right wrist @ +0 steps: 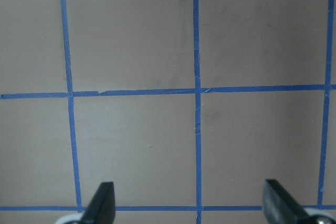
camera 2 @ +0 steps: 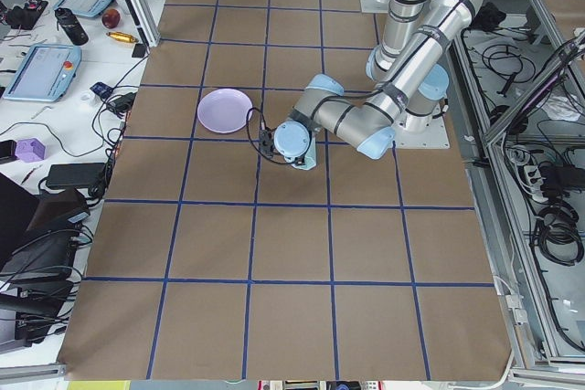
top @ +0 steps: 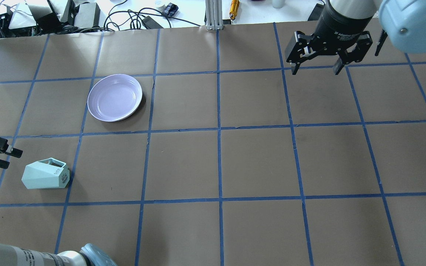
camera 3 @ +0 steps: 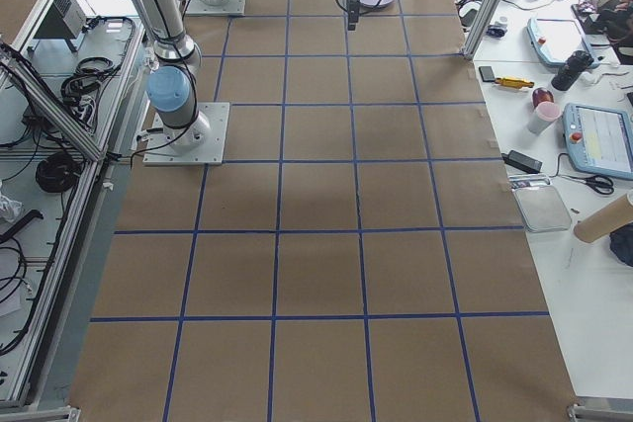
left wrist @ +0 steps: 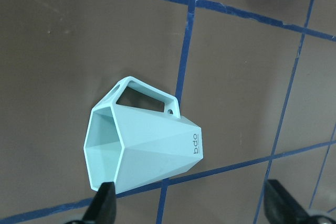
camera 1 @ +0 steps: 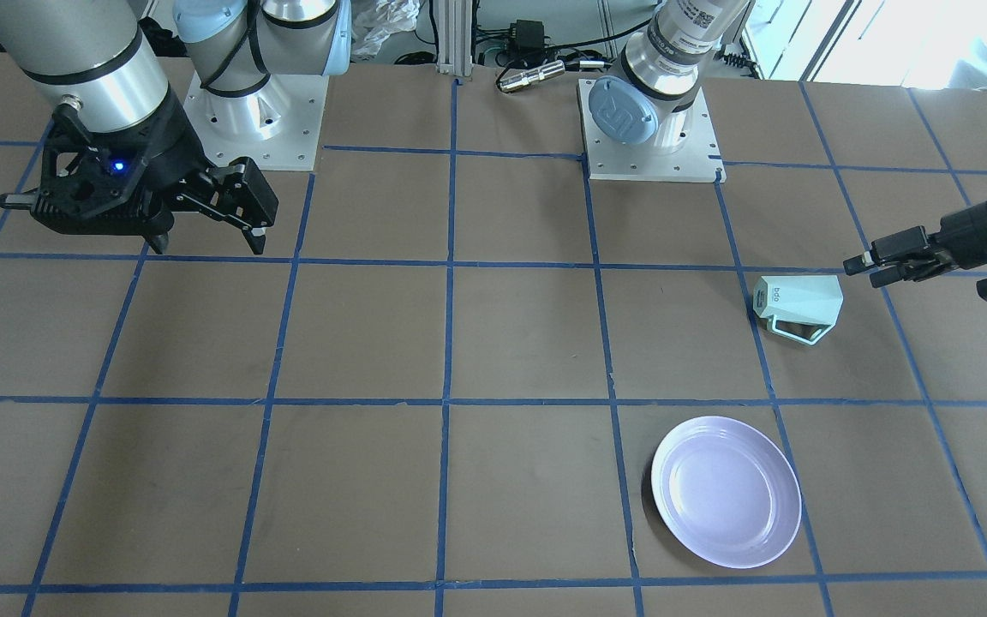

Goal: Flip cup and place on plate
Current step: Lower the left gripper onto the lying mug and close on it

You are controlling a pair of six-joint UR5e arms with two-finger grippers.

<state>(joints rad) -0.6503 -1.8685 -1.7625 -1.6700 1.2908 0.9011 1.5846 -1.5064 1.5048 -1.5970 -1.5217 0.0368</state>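
Observation:
The pale mint-green cup [camera 1: 798, 307] lies on its side on the brown table, handle toward the operators' side. It also shows in the overhead view [top: 46, 174] and the left wrist view [left wrist: 142, 148]; its hexagonal mouth faces my left gripper and its lettered base faces away. My left gripper [top: 9, 158] is open and empty, a short way from the cup's mouth without touching it; it also shows in the front-facing view [camera 1: 866, 268]. The lavender plate [top: 115, 97] sits empty, farther out on the table [camera 1: 726, 490]. My right gripper [top: 315, 70] hangs open and empty over the far side.
Blue tape lines grid the table. The two arm bases [camera 1: 649, 128] stand at the robot's edge. A metal cylinder [camera 1: 530, 75] and cables lie just off that edge. Cables, boxes and a yellow tool [top: 234, 4] lie beyond the far edge.

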